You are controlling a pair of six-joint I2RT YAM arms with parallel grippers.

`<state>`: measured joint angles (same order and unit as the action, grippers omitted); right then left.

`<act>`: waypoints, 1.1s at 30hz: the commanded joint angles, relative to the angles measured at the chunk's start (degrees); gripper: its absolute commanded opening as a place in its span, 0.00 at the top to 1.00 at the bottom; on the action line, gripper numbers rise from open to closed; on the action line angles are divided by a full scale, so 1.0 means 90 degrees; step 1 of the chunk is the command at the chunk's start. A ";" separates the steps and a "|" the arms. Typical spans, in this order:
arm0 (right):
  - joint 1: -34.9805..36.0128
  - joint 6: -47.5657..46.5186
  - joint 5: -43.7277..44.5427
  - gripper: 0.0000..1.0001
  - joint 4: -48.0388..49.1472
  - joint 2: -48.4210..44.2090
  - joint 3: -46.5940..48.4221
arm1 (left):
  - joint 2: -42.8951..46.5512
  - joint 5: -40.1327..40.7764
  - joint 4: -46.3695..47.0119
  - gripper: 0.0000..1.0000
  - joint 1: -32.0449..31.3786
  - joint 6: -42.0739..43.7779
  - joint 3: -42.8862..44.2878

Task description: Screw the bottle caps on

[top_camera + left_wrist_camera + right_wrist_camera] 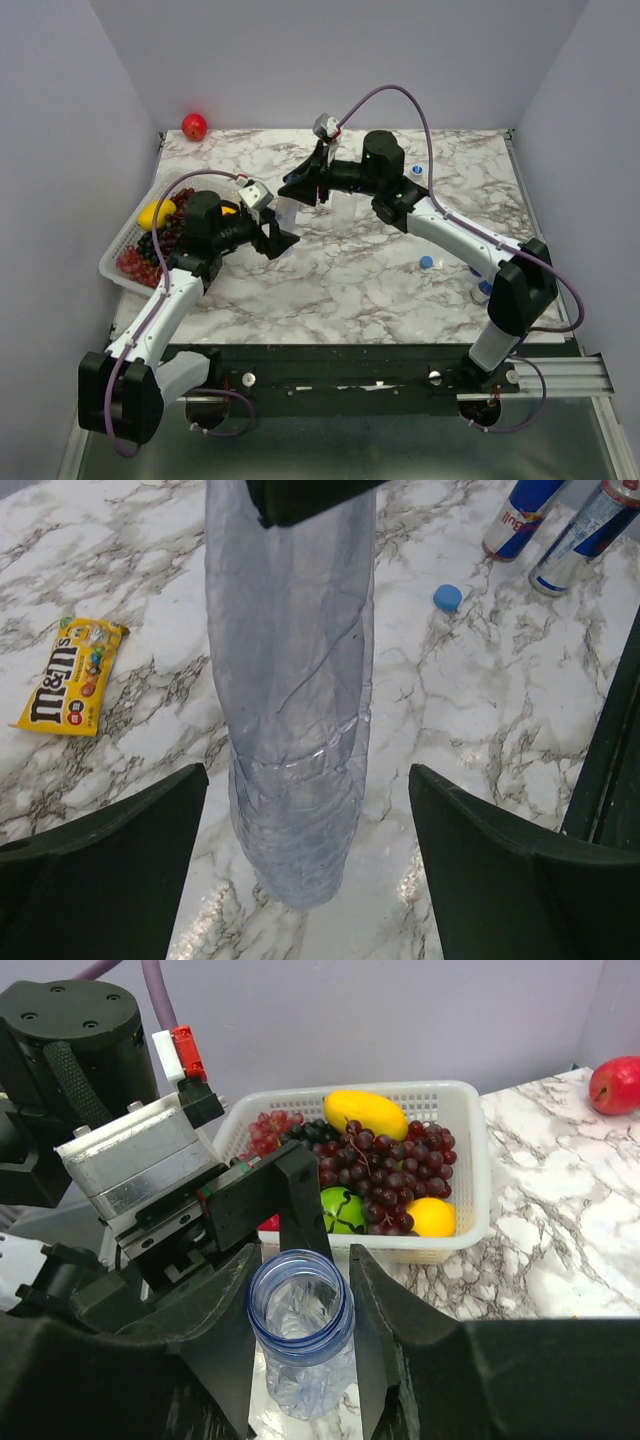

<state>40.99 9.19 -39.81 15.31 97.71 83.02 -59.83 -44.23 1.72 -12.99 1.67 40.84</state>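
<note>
A slim blue-tinted bottle (300,1330) stands upright off the table with its mouth open and no cap on it. My right gripper (302,1256) is shut on its neck from the side. My left gripper (307,780) is open around the bottle's lower body (290,710); a gap shows between the plastic and each of its fingers (110,860). In the top view the left gripper (278,240) sits around the bottle's lower part. One blue bottle cap (448,597) lies loose on the marble (427,262).
A white basket (125,255) of grapes and fruit stands at the left edge (470,1160). Two blue-and-silver cans (585,535) stand beyond the cap. A yellow M&M's packet (70,675) lies on the marble. A red apple (194,126) sits at the back left.
</note>
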 commanded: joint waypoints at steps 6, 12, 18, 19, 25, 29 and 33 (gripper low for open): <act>0.0133 0.0063 -0.0059 0.71 -0.0129 -0.0261 -0.0045 | -0.0305 -0.0594 0.0346 0.34 -0.0011 0.0078 0.0189; 0.0152 -0.0044 -0.0215 0.59 -0.0402 -0.0466 -0.0182 | -0.0266 -0.0720 0.0737 0.45 -0.0021 -0.0098 0.0004; -0.0003 -0.1252 0.0184 0.09 -0.2214 -0.1256 0.0178 | -0.0159 -0.0906 0.0767 0.57 -0.0011 -0.0002 -0.0094; -0.0072 -0.1517 0.0359 0.04 -0.2605 -0.1412 0.0353 | -0.0129 -0.0945 0.0641 0.58 -0.0011 0.0077 -0.0104; -0.1243 -0.4209 -0.0059 0.06 -0.5475 -0.2623 0.0102 | 0.0261 -0.1004 0.0230 0.61 -0.0070 0.0867 -0.0319; -0.1897 -0.6387 0.0263 0.21 -0.7363 -0.2956 -0.0814 | 0.0378 -0.0985 -0.0005 0.63 -0.0080 0.1123 -0.0319; -0.2502 -0.7319 0.1062 0.35 -0.8117 -0.2635 -0.1642 | 0.0437 -0.1130 -0.0112 0.62 -0.0099 0.1269 -0.0261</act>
<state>22.52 -40.38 -36.88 -40.93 69.65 76.66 -57.25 -51.66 2.79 -13.52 9.47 38.41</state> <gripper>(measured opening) 0.709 0.503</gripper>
